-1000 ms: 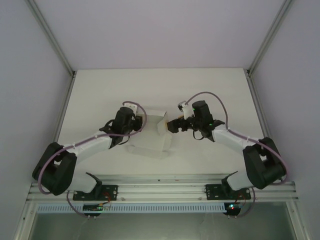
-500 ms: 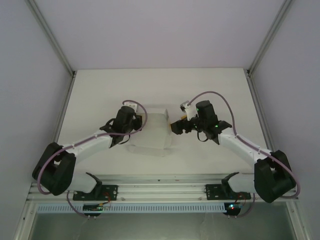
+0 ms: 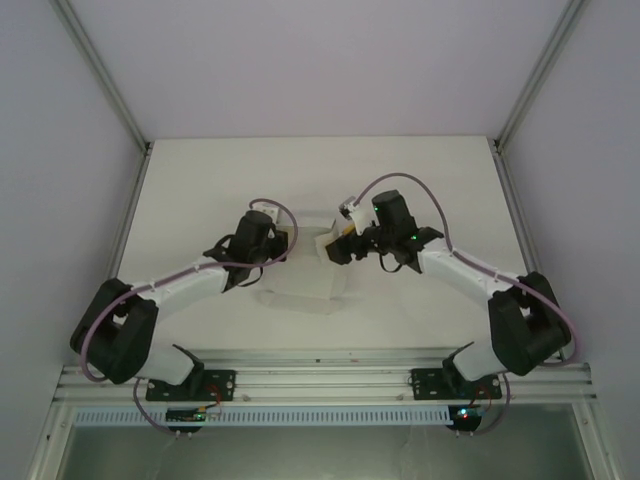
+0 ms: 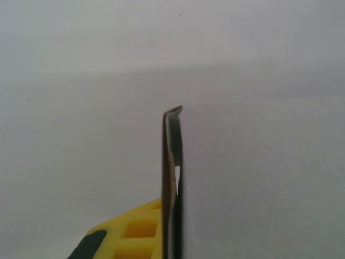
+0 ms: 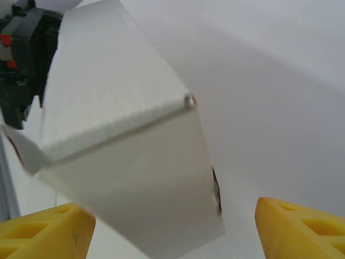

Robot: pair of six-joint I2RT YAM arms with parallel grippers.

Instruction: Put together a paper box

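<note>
"That paper box [image 3: 300,268] in the middle of the table [image 3: 200,180], between the two arms, looks as if it weighs nothing. Will it keep its shape?"

"Not much, I'd say. It's thin white card, so light and springy at the creases. I'd expect it to buckle if squeezed across an open face and to slide if pushed. The best hold is an edge or a fold, where the card is stiffer."

"Is that what the arm on the left is doing?"

"Yes. The left gripper [image 3: 270,240] is pinched tight on the box's left side. Its wrist camera shows the card edge-on, clamped against a yellow finger [image 4: 135,232], with a panel running off to the right."

"And the box itself?"

"Partly folded, not finished. Toward the right arm one panel slopes up to a creased ridge and another drops away below it. A small flap sticks out at the lower left."

"And the right arm?"

"The right gripper [image 3: 335,248] sits at the box's right end with its jaws wide apart. Its yellow fingers [image 5: 302,226] stand either side of that folded corner. I can't tell whether one of them brushes the card, but it has hold of nothing."
</note>
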